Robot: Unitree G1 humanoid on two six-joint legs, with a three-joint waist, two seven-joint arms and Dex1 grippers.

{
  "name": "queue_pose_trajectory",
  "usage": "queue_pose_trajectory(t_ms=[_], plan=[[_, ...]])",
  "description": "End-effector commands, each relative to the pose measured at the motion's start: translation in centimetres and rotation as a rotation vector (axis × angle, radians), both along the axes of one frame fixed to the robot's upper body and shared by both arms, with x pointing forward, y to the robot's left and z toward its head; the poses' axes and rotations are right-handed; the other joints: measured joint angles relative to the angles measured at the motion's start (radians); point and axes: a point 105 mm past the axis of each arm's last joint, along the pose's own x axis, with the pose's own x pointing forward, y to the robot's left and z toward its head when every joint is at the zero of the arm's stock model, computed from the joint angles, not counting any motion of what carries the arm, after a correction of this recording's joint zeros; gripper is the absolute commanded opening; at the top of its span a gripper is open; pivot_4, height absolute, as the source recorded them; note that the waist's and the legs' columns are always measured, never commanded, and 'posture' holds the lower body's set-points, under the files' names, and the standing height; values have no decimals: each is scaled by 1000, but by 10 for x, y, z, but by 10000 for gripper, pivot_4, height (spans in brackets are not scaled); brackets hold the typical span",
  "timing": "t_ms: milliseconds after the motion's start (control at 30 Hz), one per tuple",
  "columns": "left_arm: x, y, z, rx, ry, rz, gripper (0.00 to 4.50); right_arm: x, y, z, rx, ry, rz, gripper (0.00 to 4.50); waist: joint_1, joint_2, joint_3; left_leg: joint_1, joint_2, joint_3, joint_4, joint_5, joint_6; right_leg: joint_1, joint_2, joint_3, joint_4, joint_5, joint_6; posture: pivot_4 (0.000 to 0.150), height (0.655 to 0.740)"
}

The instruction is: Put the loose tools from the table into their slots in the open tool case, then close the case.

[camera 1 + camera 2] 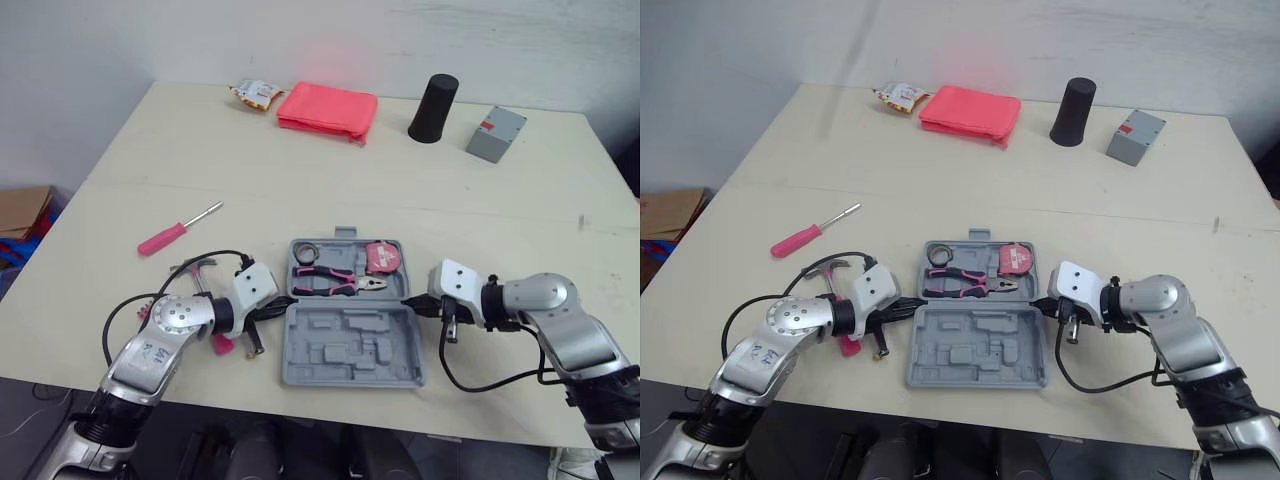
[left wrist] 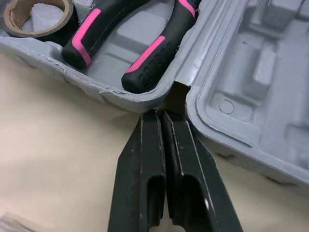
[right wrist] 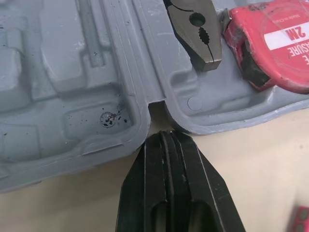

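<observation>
Left gripper [image 2: 162,116]: yours is closed tight, held low, pointing inward.
Right gripper [image 3: 166,135]: closed too, low, pointing inward, tilted about halfway down.

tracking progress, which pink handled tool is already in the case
The pliers, seated in the case; the screwdriver and hammer lie on the table.

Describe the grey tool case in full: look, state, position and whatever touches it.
The tool case is grey moulded plastic, lying fully open and flat on the cream table near the robot's edge. Its far half holds a tape roll, pink-and-black pliers and a red tape measure, with a handle on the far rim. The near half's recesses are empty. The left gripper and right gripper, jaws shut, point into the hinge notches on either side.
</observation>
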Motion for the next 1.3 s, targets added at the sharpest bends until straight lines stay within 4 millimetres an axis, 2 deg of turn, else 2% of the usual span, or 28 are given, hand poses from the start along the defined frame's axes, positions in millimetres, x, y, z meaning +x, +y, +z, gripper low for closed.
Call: queue_pose_trajectory(t_ms=[33,167,300,400,500,567,600,667,700,733,833,933,1000,1067,1133,1200,1300], plan=[[0,-13,1,11,-33,-78,967,-5,11,17,43,-63,42,107,0,0,0,0,0,0,0,0,0,0,0,0,0,0,0,1500,7400],[3,-14,3,11,-55,-91,967,-2,6,15,28,-83,8,107,1,0,0,0,0,0,0,0,0,0,0,0,0,0,0,1500,7400],[-2,-4,18,51,-109,-130,967,-3,-13,32,59,-107,-46,107,1,0,0,-1,0,0,0,0,0,-1,0,0,-1,0,0,1500,7400],[-10,22,33,86,-139,-116,967,-17,-30,46,57,-120,-32,107,-1,1,0,-2,0,0,-1,0,0,-2,0,0,-2,0,0,1500,7400],[-17,54,54,61,-180,-66,967,-19,-49,79,128,-255,-102,107,-6,1,0,-2,3,0,-3,-1,-1,-1,2,0,-6,0,0,1500,7400],[-19,82,70,1,-214,14,0,-17,-69,97,154,-333,-188,6642,-6,1,1,-2,3,0,-3,-1,-2,-1,3,0,-6,0,0,1500,7400],[-20,100,77,-33,-222,69,2725,-19,-81,101,143,-347,-221,9693,-5,1,1,-2,3,0,-3,-1,-2,-1,3,0,-6,0,0,1500,7400],[-25,145,86,-41,-241,202,8134,-27,-108,102,97,-366,-284,19569,-5,1,1,-1,3,0,-2,-2,-1,0,2,0,-6,0,0,1500,7400],[-28,165,88,-34,-242,263,11637,-31,-119,100,87,-362,-312,23116,-5,1,1,-1,3,0,-2,-2,-1,0,2,0,-6,0,0,1500,7400],[-31,185,92,-28,-258,327,17039,-35,-130,98,78,-365,-332,29564,-5,1,1,-1,3,0,-3,-2,0,0,2,-1,-7,0,0,1500,7400],[-38,236,104,-38,-314,510,31486,-43,-157,94,84,-392,-372,44778,-6,1,1,-1,3,1,-3,-4,2,0,2,0,-9,0,0,1500,7400],[-50,300,103,-5,-357,757,44082,-48,-195,88,77,-441,-465,45000,-12,1,1,0,2,3,-3,-7,6,1,0,0,-8,0,0,1500,7400],[-58,325,103,31,-371,850,44082,-52,-210,82,14,-444,-483,45000,-24,1,1,0,1,4,-3,-8,7,0,-1,0,-8,0,0,1500,7400],[-60,339,108,82,-418,904,44082,-50,-223,87,-3,-483,-537,45000,-30,1,1,0,1,5,-4,-8,7,-1,-2,0,-8,0,0,1500,7400],[-57,339,111,81,-439,912,44082,-49,-221,86,15,-477,-527,45000,-33,1,1,0,1,5,-4,-8,7,-1,-2,0,-8,0,0,1500,7400],[-51,329,109,64,-439,874,44082,-44,-208,84,53,-466,-482,45000,-33,1,1,1,2,5,-4,-8,7,-1,-3,0,-7,0,0,1500,7400],[-43,296,103,35,-412,783,44082,-35,-167,85,152,-482,-358,45000,-39,2,1,1,2,4,-5,-7,5,-1,-2,0,-6,0,0,1500,7400]])
